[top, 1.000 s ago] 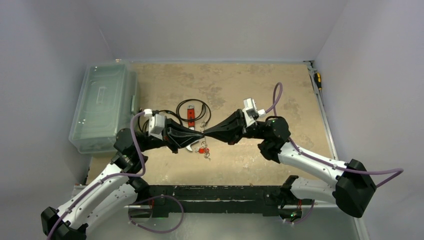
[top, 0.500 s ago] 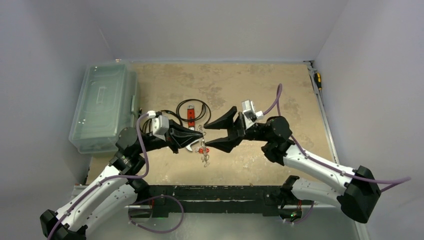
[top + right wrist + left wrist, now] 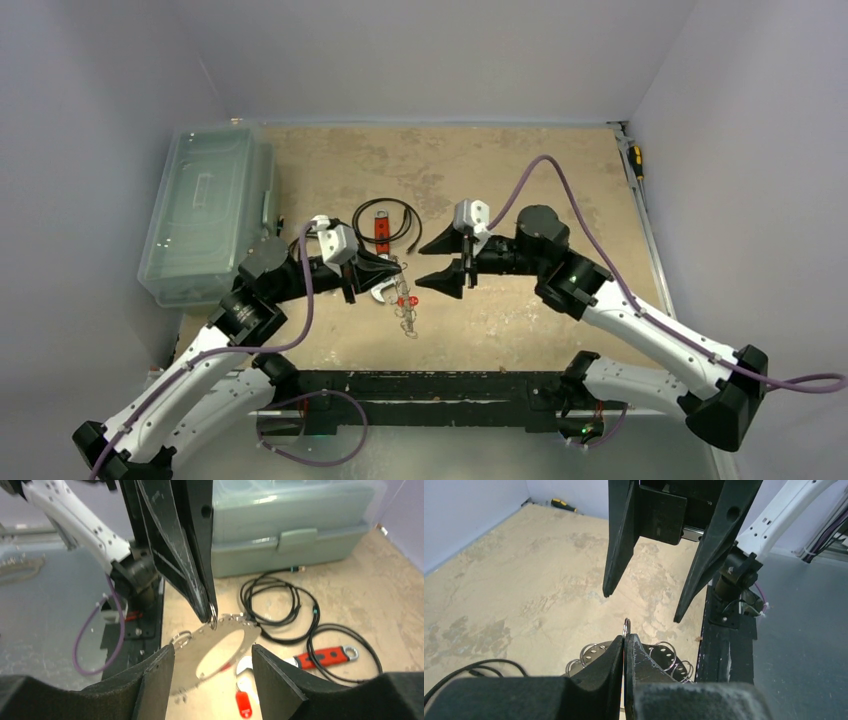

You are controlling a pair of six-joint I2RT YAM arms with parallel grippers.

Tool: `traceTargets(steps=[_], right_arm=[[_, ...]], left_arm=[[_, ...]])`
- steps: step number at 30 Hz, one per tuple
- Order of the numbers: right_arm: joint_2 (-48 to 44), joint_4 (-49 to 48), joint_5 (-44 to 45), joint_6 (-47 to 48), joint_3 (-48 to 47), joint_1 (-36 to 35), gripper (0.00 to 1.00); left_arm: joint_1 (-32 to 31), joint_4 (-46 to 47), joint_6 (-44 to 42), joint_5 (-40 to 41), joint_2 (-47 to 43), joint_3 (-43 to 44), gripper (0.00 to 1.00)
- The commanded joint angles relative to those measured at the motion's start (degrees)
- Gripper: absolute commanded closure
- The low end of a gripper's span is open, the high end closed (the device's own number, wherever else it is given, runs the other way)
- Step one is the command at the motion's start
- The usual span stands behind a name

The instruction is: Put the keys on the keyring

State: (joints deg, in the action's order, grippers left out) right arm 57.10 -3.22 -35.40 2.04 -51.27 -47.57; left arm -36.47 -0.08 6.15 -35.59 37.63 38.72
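— Silvery metal is held up between the two arms; what can be made out of it?
— The keyring (image 3: 200, 631) is seen from the right wrist as a flat oval loop, hanging tilted above the table (image 3: 520, 170). Its top is pinched by the left gripper (image 3: 625, 639), whose fingers are pressed together with a small ring standing up between the tips. From the left wrist, most of the loop is hidden under that gripper's own fingers.
— And the keys?
— The keys (image 3: 405, 312) cannot be made out for certain; from above, the keyring is seen as a tiny dangling cluster just below the left gripper, beside a red tag (image 3: 408, 299).
— How is the other arm placed?
— The right gripper (image 3: 420, 267) is held spread wide, facing the left one tip to tip and kept apart from the loop. Nothing is gripped by it.
— What lies around?
— Black cables (image 3: 272, 600) are coiled on the table behind the loop, and a red-handled wrench (image 3: 325, 656) is laid within one coil. A clear lidded storage box (image 3: 205, 215) is set at the left edge. A yellow-handled screwdriver (image 3: 634, 160) is seen at the far right edge.
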Motion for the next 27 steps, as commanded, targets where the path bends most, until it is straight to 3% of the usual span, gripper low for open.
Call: traceTargets(steps=[1,8,14,27], right_arm=[[2.9,12.1,-1.1,7.5,-5.2,-0.1,0.39],[8.2,15.3,-3.5,9.2,-9.0,-0.2,0.49],[9.6,16.9,-2.6,10.1,-9.4,-0.2,0.64],[9.9,15.3,-5.5,10.3,-9.2,-0.2,0.66]], left_arm=[[-0.8,-8.8,-4.7,2.1,1.3,5.4,1.0],[-2.8,-10.2,-5.0,3.1,4.2,4.1,1.0],[-3.5,-9.8,-5.2,3.1,4.2,3.8,1.0],[-4.0,-9.3,-4.8,2.6,5.3,3.6,1.0]])
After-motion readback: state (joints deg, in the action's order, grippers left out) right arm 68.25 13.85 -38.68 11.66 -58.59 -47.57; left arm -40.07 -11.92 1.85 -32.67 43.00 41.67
